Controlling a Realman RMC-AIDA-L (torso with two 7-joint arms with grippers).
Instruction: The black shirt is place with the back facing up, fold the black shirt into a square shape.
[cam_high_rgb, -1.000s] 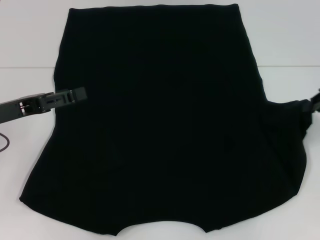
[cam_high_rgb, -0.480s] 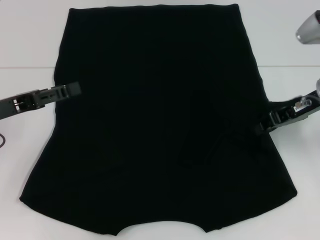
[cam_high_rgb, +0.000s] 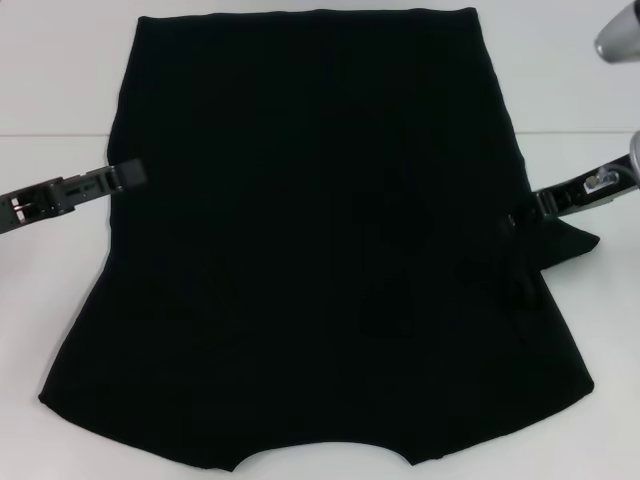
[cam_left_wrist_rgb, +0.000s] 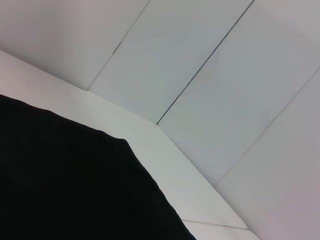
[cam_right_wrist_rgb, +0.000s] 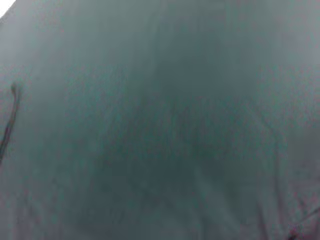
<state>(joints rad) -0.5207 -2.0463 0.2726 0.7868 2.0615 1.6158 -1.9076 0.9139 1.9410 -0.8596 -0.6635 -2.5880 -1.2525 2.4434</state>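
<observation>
One black shirt (cam_high_rgb: 310, 240) is being seen spread flat over the white table (cam_high_rgb: 50, 70), covering most of it. Two grippers are being shown. The left gripper (cam_high_rgb: 128, 175) is being held high at the shirt's left edge (finger state cannot be told). The right gripper (cam_high_rgb: 515, 220) is reaching in from the right, fingers opening on a bunched fold of the shirt's right side. Only dark cloth is being shown in the right wrist view.
</observation>
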